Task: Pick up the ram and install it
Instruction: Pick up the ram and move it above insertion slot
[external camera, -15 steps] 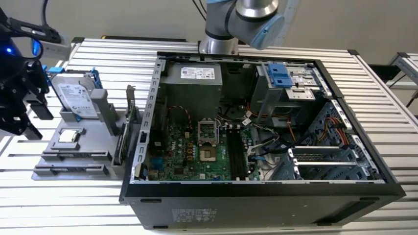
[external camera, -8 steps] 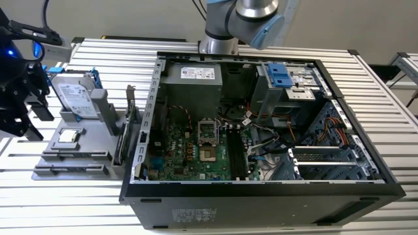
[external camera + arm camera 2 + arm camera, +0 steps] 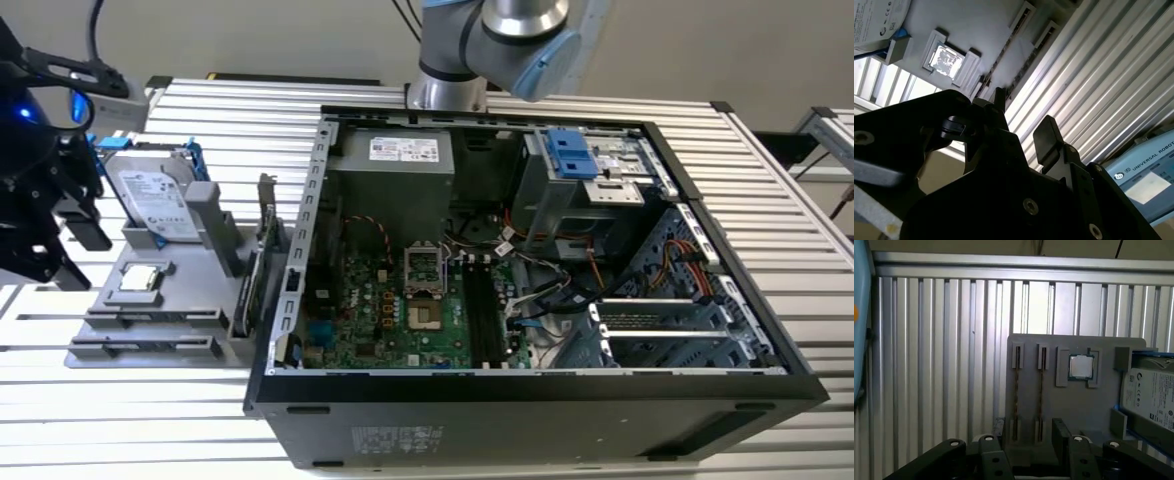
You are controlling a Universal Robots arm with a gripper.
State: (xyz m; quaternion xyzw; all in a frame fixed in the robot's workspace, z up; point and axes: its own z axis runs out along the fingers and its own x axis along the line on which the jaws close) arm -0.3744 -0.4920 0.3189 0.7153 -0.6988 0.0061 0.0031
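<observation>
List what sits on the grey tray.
On the grey tray: two ram sticks on edge in slots, a processor, a hard drive. The tool covers one end of the tray.

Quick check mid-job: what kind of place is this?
Most likely a robotics lab bench set up for PC assembly. An open computer case lies on a slatted aluminium table. Beside it, a grey parts tray holds a hard drive and a processor.
</observation>
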